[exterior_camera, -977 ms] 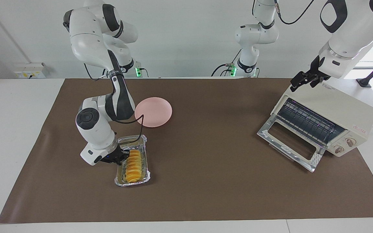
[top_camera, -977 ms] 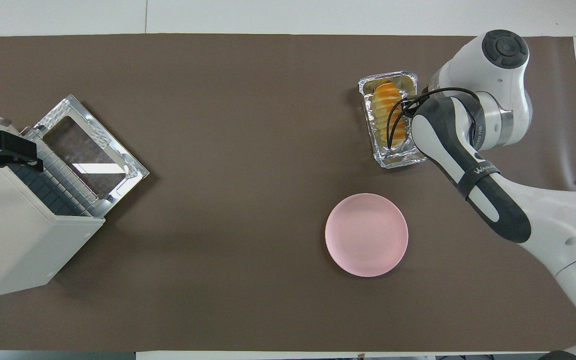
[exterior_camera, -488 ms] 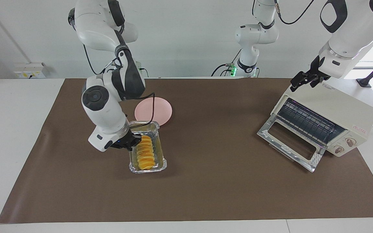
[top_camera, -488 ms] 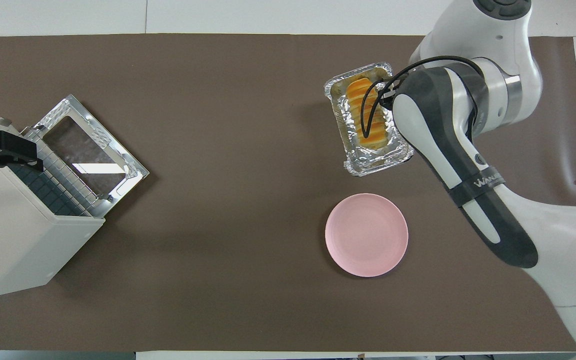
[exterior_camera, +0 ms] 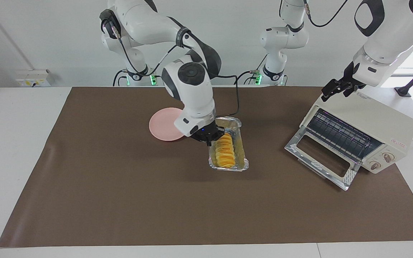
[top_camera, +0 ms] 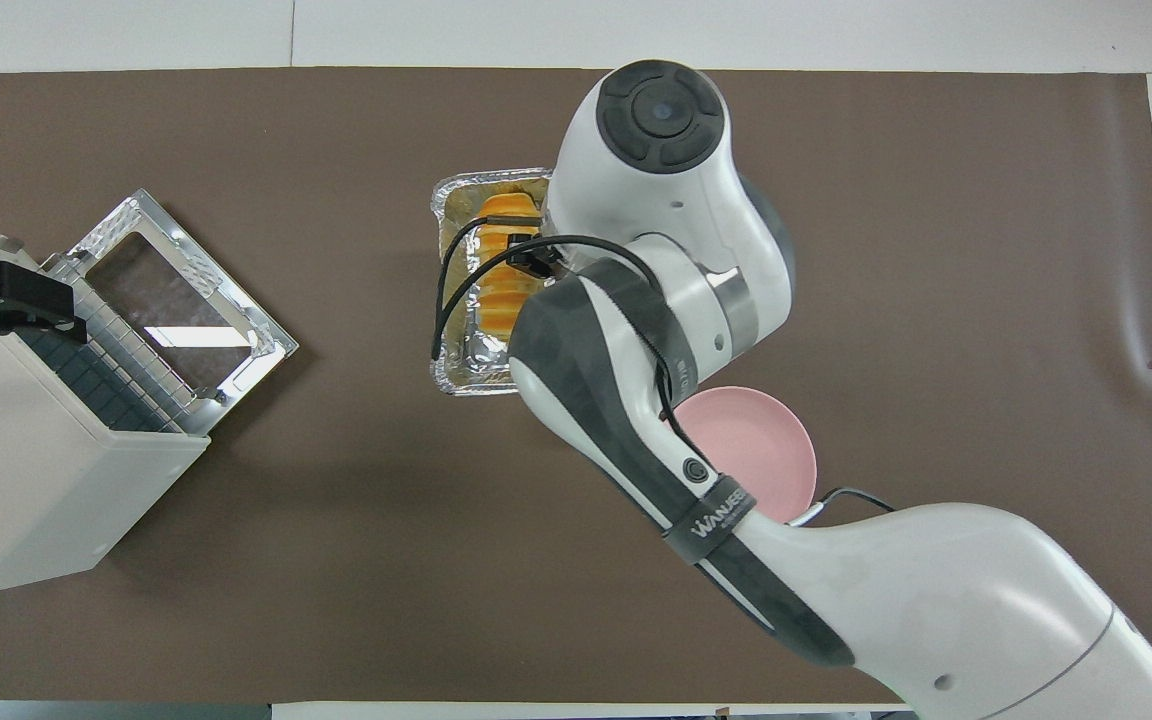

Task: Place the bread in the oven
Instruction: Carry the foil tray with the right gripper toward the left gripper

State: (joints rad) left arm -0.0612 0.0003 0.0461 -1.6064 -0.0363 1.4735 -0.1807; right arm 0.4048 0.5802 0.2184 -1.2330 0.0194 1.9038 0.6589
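Note:
The bread (exterior_camera: 225, 152), a ridged golden-yellow loaf, lies in a silver foil tray (exterior_camera: 229, 167). My right gripper (exterior_camera: 210, 139) is shut on the tray's long rim and holds it above the middle of the table. In the overhead view the bread (top_camera: 502, 270) and the tray (top_camera: 471, 378) show beside the right arm, which hides the gripper. The cream-white oven (exterior_camera: 375, 125) stands at the left arm's end, its glass door (exterior_camera: 321, 157) folded down open and its wire rack showing. My left gripper (exterior_camera: 332, 91) waits over the oven's top edge.
A round pink plate (exterior_camera: 161, 125) lies on the brown mat toward the right arm's end, nearer to the robots than the held tray; the right arm partly covers it in the overhead view (top_camera: 756, 440). The oven (top_camera: 26, 500) shows there too.
My right gripper has lifted the foil tray with the bread off the mat and carried it toward the oven, to over the table's middle. The left arm has not moved.

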